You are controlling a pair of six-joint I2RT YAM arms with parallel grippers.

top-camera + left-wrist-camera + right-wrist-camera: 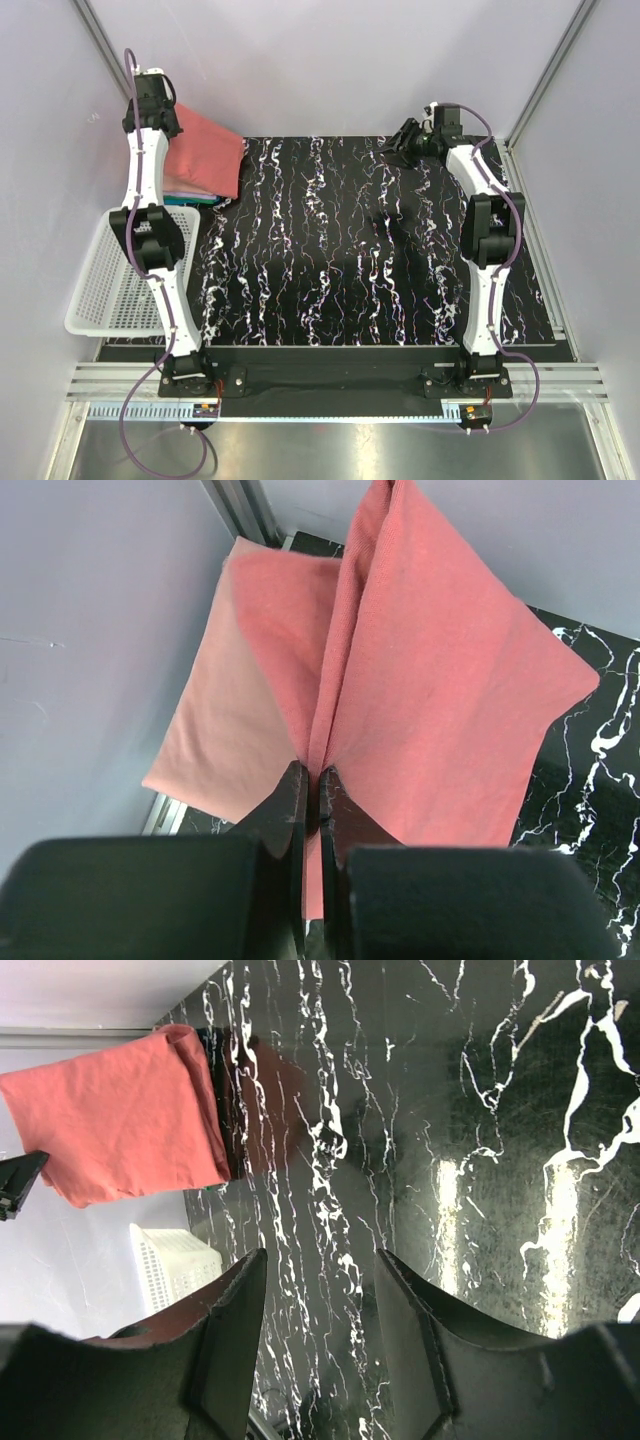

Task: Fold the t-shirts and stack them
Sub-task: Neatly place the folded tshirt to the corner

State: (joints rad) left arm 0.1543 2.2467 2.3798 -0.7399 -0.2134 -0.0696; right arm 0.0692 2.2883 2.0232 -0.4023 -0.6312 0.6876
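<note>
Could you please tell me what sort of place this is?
Probably a lab robot cell, not a home: plain walls, two arms bolted to a black marbled table, a white mesh basket.

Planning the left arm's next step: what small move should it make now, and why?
Probably lower and open the left gripper: it is shut on a raised fold of the coral-red t-shirt, which already lies atop the folded stack at the far-left corner. The right gripper is open and empty.
</note>
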